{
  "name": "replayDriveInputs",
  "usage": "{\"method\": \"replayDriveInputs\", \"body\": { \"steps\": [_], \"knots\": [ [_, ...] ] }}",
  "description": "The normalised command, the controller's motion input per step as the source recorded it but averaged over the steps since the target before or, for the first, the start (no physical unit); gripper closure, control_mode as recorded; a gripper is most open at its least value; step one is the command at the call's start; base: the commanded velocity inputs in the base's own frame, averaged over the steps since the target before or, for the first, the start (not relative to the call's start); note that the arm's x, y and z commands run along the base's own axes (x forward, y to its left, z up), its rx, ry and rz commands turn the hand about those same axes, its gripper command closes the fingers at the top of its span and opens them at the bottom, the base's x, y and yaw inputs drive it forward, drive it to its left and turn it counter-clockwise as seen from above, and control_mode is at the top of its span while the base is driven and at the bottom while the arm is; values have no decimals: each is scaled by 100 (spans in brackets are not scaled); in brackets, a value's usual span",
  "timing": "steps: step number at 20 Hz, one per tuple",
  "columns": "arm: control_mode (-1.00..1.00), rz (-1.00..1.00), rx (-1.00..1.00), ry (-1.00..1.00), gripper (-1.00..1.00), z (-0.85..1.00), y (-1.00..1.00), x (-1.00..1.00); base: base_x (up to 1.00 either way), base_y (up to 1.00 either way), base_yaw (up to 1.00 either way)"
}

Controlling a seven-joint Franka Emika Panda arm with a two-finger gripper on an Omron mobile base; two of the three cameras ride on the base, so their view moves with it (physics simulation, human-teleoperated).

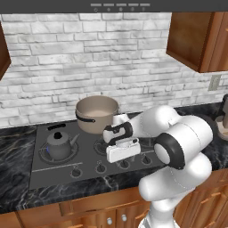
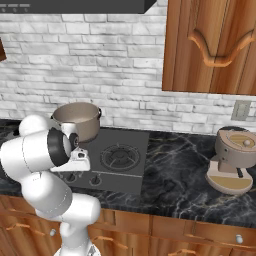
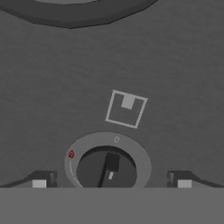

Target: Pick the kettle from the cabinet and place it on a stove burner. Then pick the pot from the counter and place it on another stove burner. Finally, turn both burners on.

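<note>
I take the cooktop (image 1: 53,171) as my landmark. It sits in the black marble counter (image 2: 185,175) below the white brick wall (image 1: 67,62). A wooden cabinet (image 2: 212,45) hangs above and to the right of the cooktop, door closed in the right base view.

The pot (image 1: 96,113) stands on the cooktop's rear burner, upright, pale inside facing up. The kettle (image 1: 59,144) stands on the front left burner, spout pointing right toward the cooktop's middle. Blue shows at the kettle's base in the left base view. The right burner (image 2: 120,156) is bare.

A beige appliance (image 2: 232,160) sits on the counter, well right of the cooktop.

My arm reaches over the cooktop's front edge. The gripper (image 1: 122,150) hangs just above the row of knobs there, pointing down. In the hand view the gripper's fingertips (image 3: 41,180) stand wide apart, one on each side of a round knob (image 3: 108,168), holding nothing. I cannot tell whether they touch the knob.
</note>
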Motion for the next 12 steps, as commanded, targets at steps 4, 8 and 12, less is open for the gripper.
{"method": "replayDriveInputs", "body": {
  "steps": [4,8,12],
  "knots": [
    [-100,0,0,0,100,-4,7,0,0,0,0],
    [-100,0,0,0,100,-4,5,0,0,0,0],
    [-100,0,0,0,100,-1,3,0,0,0,0]
  ]
}}
